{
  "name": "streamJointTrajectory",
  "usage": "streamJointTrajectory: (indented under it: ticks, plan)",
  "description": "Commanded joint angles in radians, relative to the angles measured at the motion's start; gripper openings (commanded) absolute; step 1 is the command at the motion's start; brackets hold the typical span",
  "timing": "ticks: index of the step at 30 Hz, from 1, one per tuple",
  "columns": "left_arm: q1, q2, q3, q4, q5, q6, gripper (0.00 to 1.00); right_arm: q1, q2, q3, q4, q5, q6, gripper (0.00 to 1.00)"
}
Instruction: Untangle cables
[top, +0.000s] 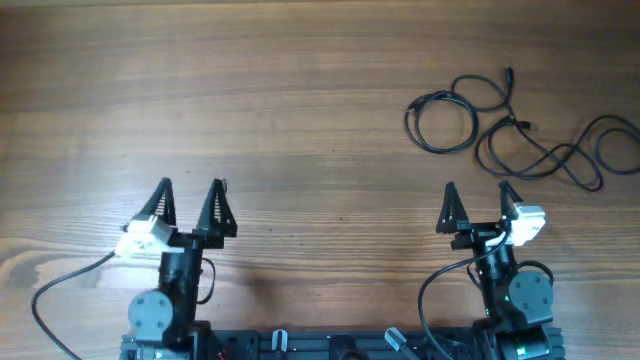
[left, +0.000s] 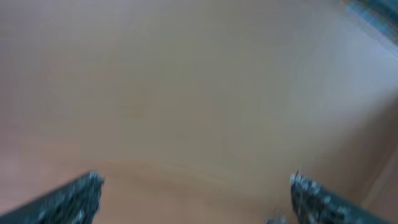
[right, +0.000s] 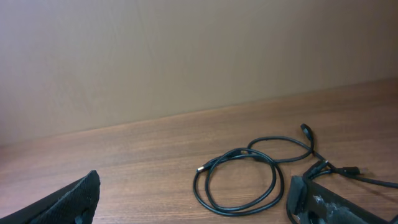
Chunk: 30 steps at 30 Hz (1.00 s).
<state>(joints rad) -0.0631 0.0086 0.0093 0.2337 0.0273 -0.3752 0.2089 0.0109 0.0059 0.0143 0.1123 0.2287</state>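
Observation:
The cables (top: 441, 150) lie on the wooden table (top: 300, 90) at the far right: one thin black cord coiled in a double loop, joined to looser winding strands (top: 560, 152) toward the right edge. The right wrist view shows the coiled loop (right: 202, 168) with its small plug ends just ahead of the fingers. My right gripper (top: 477, 192) (right: 194, 186) stands open, short of the loop, touching nothing. My left gripper (top: 191, 190) (left: 196, 186) stands open over bare wood at the near left, far from the cables. Its wrist view is blurred.
Both arm bases sit at the near table edge. A black lead (top: 70, 280) trails from the left wrist and a thicker black wire (top: 430, 290) curves beside the right arm. A wall rises behind the table (right: 186, 62).

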Motion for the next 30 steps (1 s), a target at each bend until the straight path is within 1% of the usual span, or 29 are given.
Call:
streamJointTrajectory:
  ticks: [1, 2, 4, 5, 6, 9, 30]
  plan:
    - [0.074, -0.005, -0.004, -0.221, 0.002, 0.045, 1.0, 0.003, -0.006, -0.001, 0.003, -0.002, -0.017, 1.0]
    - [0.082, -0.005, -0.004, -0.269, 0.004, 0.089, 1.0, 0.003, -0.006, -0.001, 0.003, -0.002, -0.017, 1.0]
    - [0.082, -0.005, -0.004, -0.312, 0.014, 0.18, 1.0, 0.003, -0.006, -0.001, 0.003, -0.002, -0.017, 1.0]
    - [0.082, -0.005, -0.004, -0.31, 0.047, 0.29, 1.0, 0.003, -0.006, -0.001, 0.003, -0.002, -0.017, 1.0]
    - [0.082, -0.005, -0.004, -0.31, 0.047, 0.317, 0.99, 0.003, -0.006, -0.001, 0.003, -0.002, -0.017, 1.0]
    - [0.082, -0.005, -0.004, -0.31, 0.046, 0.339, 1.0, 0.003, -0.006, -0.001, 0.003, -0.002, -0.017, 1.0]
    - [0.082, -0.003, -0.004, -0.306, 0.046, 0.338, 1.0, 0.003, -0.006, -0.001, 0.003, -0.002, -0.017, 1.0]
